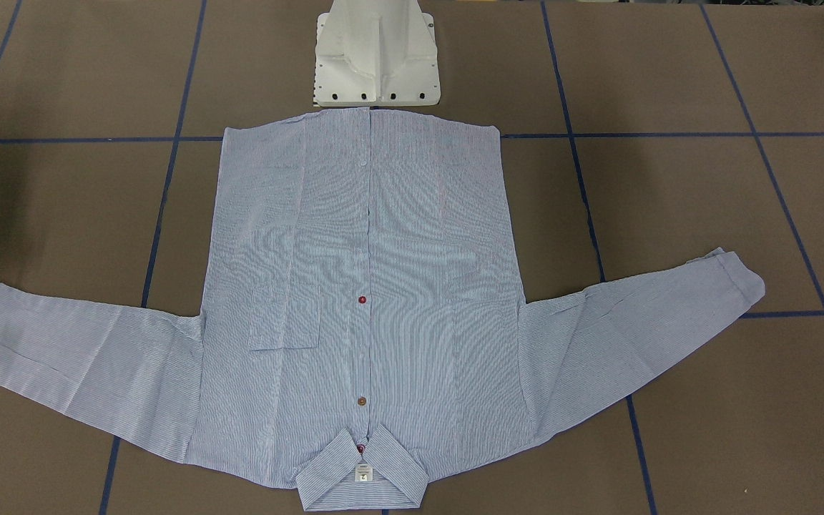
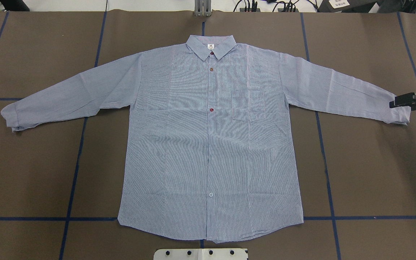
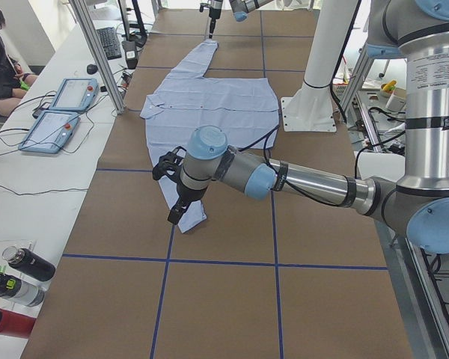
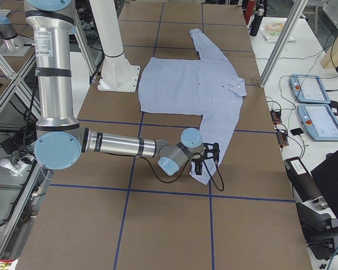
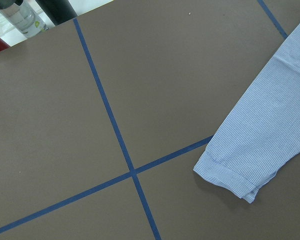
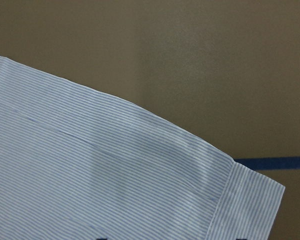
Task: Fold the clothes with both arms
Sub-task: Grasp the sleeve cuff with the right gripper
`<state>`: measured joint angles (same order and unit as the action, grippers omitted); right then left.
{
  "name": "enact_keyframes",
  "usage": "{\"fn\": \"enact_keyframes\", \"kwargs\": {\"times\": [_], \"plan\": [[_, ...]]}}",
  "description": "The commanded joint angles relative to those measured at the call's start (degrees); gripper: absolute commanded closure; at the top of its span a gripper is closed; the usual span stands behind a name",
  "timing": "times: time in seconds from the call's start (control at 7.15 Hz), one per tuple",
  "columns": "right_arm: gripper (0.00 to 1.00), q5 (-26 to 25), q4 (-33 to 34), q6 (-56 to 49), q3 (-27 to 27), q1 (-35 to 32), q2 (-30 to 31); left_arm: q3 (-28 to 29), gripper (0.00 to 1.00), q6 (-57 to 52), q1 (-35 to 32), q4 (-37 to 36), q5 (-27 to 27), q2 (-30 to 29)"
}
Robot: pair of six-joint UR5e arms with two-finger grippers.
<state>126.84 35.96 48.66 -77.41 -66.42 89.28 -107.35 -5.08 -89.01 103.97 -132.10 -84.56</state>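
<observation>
The bench (image 2: 374, 173) is a brown surface divided into large squares by blue tape lines. The shirt (image 2: 208, 144) lies flat on it, front side up and buttoned. Its hem lies just beside the white pedestal base (image 1: 376, 57) and its collar toward the far edge. Both sleeves extend outward and angle slightly toward the robot. The left arm (image 3: 314, 183) reaches high over the bench toward the end of the left sleeve (image 2: 67, 97). The right arm (image 4: 118, 146) reaches low over the bench toward the end of the right sleeve (image 2: 338, 92). The left gripper (image 3: 176, 213) points down near the left cuff (image 5: 225, 177). It appears only in the left-side view, with its jaws open. The left wrist view shows that cuff from above, lying on bare bench beside a tape crossing. The right gripper (image 2: 395, 103) is at the right cuff (image 6: 250, 205), over its outer end. Two dark jaw tips show at the lower edge of the right wrist view, set well apart, so the jaws are spread with the striped cloth beneath them. The collar (image 2: 226, 43) lies folded down. The chest pocket (image 2: 249, 104) sits on the robot's right side of the placket. On the placket are a red button (image 2: 211, 109) at chest level, a brown button (image 2: 211, 69) above it and a pale button (image 2: 211, 194) near the hem. A small white neck label (image 2: 210, 46) shows inside the collar.
</observation>
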Motion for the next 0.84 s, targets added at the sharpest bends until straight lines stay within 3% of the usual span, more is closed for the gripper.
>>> {"fn": "enact_keyframes", "kwargs": {"times": [0.0, 0.7], "plan": [[0.30, -1.9, -1.0, 1.9, 1.2, 1.1, 0.3, 0.0, 0.00, 0.0, 0.0, 0.0, 0.0, 0.0], [0.31, -3.6, -3.0, 2.2, 1.7, 2.3, 3.0, 0.0, 0.00, -0.3, 0.0, 0.0, -0.3, 0.1]]}}
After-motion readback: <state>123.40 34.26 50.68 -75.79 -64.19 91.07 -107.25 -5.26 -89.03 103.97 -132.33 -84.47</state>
